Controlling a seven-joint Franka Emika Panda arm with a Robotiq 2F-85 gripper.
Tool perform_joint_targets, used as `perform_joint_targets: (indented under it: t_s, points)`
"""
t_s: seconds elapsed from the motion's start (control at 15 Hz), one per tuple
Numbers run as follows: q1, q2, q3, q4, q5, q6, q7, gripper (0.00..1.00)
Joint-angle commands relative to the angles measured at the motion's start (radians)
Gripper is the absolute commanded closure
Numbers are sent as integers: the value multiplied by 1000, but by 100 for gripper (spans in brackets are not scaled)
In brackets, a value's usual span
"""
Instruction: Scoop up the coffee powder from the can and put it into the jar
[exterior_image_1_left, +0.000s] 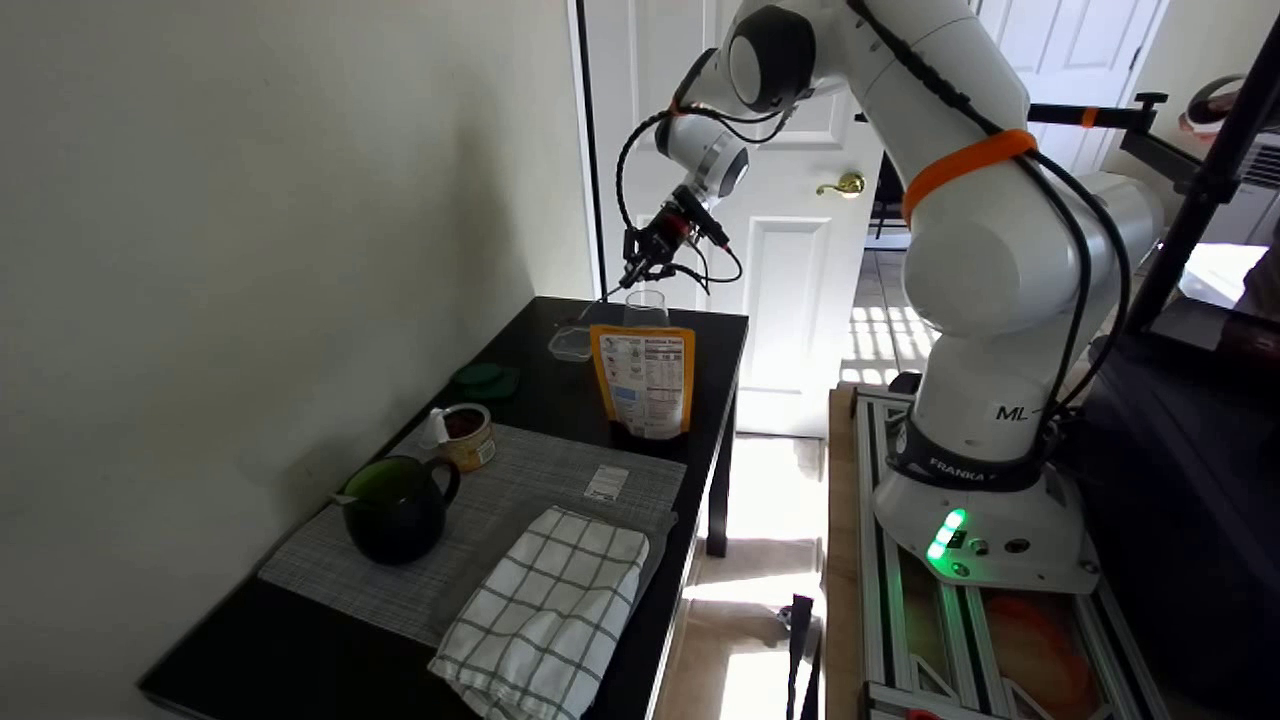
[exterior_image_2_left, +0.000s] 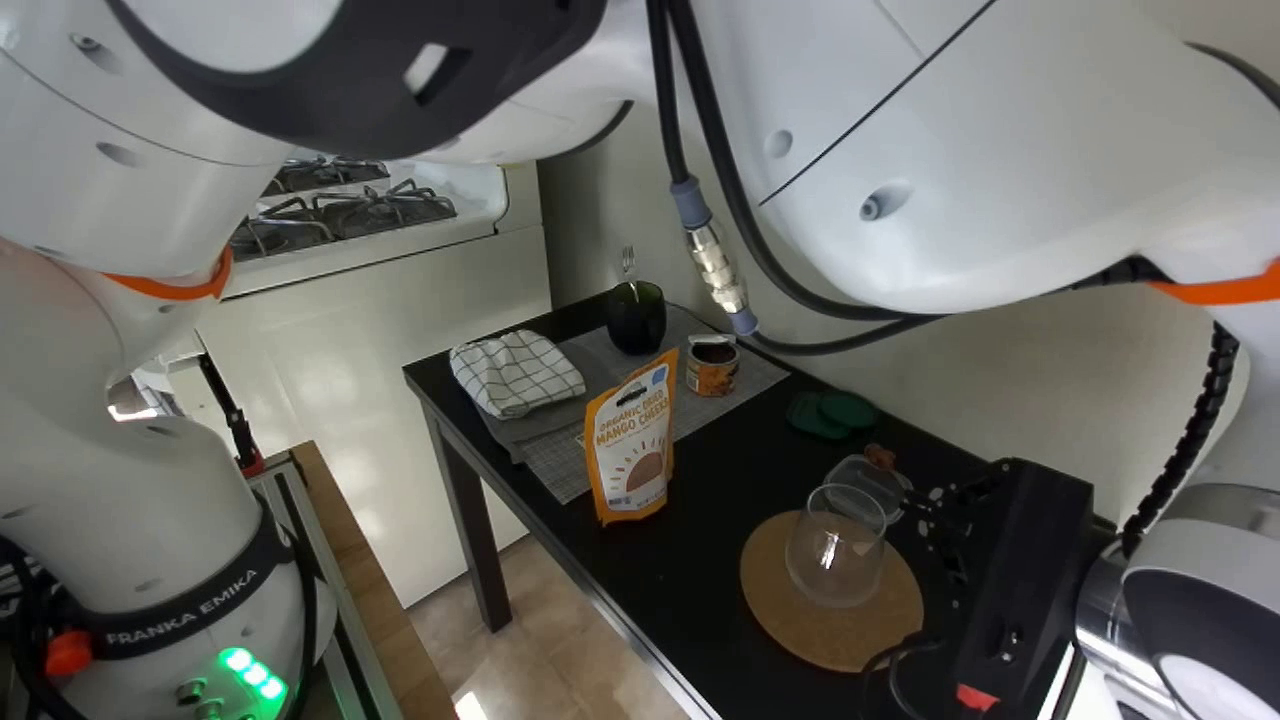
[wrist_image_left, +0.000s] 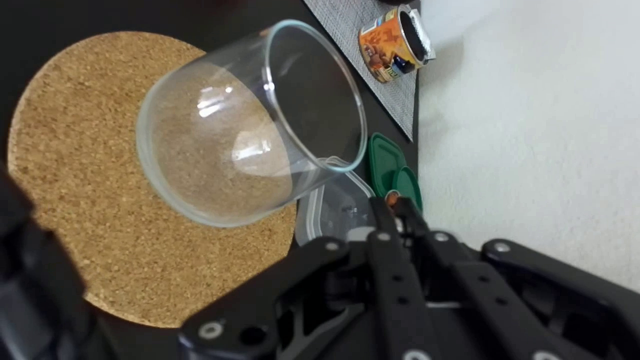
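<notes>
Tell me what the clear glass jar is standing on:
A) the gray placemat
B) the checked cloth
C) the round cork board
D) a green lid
C, since in the wrist view the glass jar has the tan round cork board showing around its base.

A plain pale wall (exterior_image_1_left: 280, 200), with soft shadows on it, runs along the long side of a black table (exterior_image_1_left: 300, 640). Beyond one end of the table is a white panelled door (exterior_image_1_left: 790, 290) with a brass handle (exterior_image_1_left: 845, 185). Beside this door, an opening shows narrow light stripes (exterior_image_1_left: 880, 345) on the tiles; farther back is another white door (exterior_image_1_left: 1075, 55). Nearer, broad bright patches (exterior_image_1_left: 760, 490) lie on the beige floor (exterior_image_2_left: 540, 590). In an exterior view, a white stove (exterior_image_2_left: 410, 330) with dark grates (exterior_image_2_left: 375, 208) stands behind the table's other end.
</notes>
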Motion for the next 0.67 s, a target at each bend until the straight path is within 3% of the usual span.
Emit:
perform_joint_targets:
  t_s: [0.0, 0.6]
  points:
    - [-4, 24, 11, 39, -55, 10, 57, 98]
    - [-23, 1, 31, 65, -113, -19, 122, 98]
